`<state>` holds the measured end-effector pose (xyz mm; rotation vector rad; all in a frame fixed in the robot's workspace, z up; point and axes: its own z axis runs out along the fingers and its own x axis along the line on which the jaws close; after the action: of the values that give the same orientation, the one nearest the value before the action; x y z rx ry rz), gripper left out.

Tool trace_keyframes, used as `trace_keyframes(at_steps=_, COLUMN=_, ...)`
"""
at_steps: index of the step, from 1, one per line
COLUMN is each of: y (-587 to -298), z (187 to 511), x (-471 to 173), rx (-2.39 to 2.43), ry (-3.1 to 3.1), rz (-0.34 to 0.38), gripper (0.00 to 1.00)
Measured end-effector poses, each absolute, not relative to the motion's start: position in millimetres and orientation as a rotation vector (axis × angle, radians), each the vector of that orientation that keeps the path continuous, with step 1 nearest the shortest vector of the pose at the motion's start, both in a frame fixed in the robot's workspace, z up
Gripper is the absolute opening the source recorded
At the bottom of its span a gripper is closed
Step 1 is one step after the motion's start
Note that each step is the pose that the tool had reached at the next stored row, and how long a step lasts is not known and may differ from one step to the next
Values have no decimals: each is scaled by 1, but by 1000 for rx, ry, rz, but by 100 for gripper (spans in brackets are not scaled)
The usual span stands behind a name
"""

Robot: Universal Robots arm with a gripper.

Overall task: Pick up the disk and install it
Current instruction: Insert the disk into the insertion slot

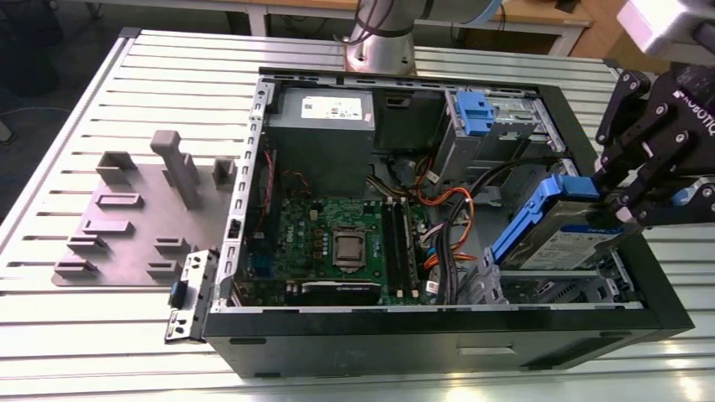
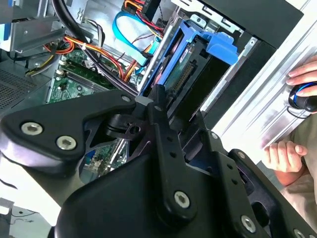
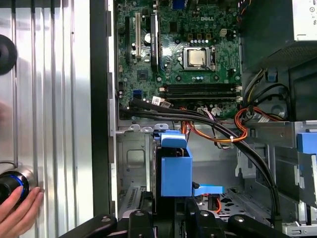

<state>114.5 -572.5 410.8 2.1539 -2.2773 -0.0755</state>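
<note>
Black gripper [image 1: 612, 199] clamped on blue end of disk [image 1: 557, 239]. Disk held tilted, low end at mouth of bay [image 1: 558, 291], case [image 1: 424, 327] corner at exterior view's right. Install step in hand, not yet seated; calls for rails square to bay guides, clear of cables [image 1: 453, 201].
</note>
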Motion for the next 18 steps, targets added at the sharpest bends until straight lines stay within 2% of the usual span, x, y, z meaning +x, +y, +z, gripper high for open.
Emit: trace_keyframes(at_steps=18, y=-575, z=378, x=114, rx=2154, ry=-2277, rz=-76, gripper=35)
